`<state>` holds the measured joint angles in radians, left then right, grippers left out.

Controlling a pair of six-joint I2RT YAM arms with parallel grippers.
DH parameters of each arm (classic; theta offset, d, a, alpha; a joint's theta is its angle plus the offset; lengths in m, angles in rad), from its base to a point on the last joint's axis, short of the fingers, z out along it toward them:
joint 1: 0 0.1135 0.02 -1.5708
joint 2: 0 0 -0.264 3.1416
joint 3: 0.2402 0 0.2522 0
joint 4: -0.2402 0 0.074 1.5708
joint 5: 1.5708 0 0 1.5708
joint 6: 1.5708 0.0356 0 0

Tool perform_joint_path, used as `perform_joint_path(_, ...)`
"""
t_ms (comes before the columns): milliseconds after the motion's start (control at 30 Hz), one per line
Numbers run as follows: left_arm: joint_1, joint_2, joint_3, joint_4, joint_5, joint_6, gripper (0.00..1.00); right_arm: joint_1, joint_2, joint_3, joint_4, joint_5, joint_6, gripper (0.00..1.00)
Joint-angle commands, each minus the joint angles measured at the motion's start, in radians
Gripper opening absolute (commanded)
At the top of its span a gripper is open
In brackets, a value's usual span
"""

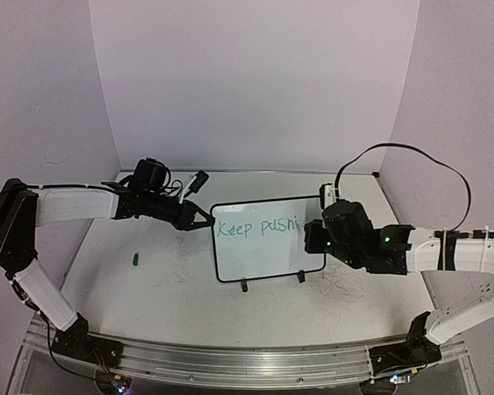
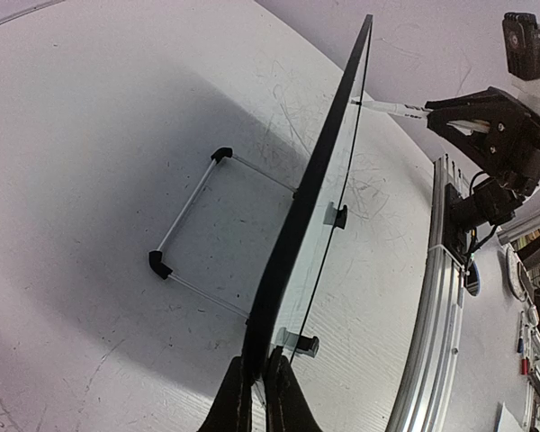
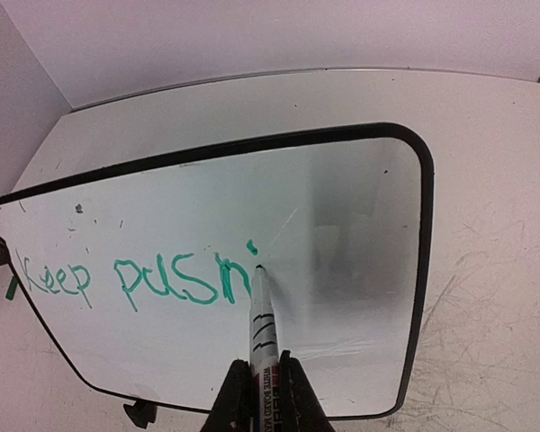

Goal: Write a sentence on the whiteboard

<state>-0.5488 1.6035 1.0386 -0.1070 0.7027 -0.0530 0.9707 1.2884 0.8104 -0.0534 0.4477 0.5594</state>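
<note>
On the whiteboard point(image 1: 267, 257): sentence point(image 3: 175, 286) reads "Keep pushi" | left jaws clamp its edge | right jaws grip marker point(image 3: 263, 333)

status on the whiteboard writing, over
Left gripper: jaws shut on whiteboard rim. Right gripper: jaws shut on marker, tip at board. Sentence at "Keep pushi", unfinished. Nothing in the way.

Plain pale lavender-white back wall point(image 1: 255, 82) at far side. Matching left side wall point(image 1: 41, 90) and right side wall point(image 1: 469, 90) close in scene on three sides. White matte tabletop point(image 1: 173, 288) scuffed with faint grey scribbles point(image 1: 346, 288), densest near right. Ribbed aluminium rail point(image 1: 247, 358) runs along near edge. Light even, diffuse; soft shadows on tabletop.
</note>
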Motion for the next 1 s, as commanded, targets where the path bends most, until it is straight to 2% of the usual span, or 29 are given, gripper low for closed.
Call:
perform_joint_path(0, 0.007, -0.035, 0.011, 0.001, -0.049, 0.021, 0.0, -0.004, 0.019, 0.021, 0.028, 0.026, 0.002, 0.0)
perform_joint_path(467, 0.007, -0.03, 0.013, 0.001, -0.049, 0.022, 0.0, -0.004, 0.004, 0.0, -0.031, 0.055, 0.043, 0.0)
perform_joint_path(967, 0.007, -0.034, 0.011, 0.001, -0.049, 0.022, 0.0, 0.005, -0.004, -0.029, -0.04, 0.013, 0.077, 0.0)
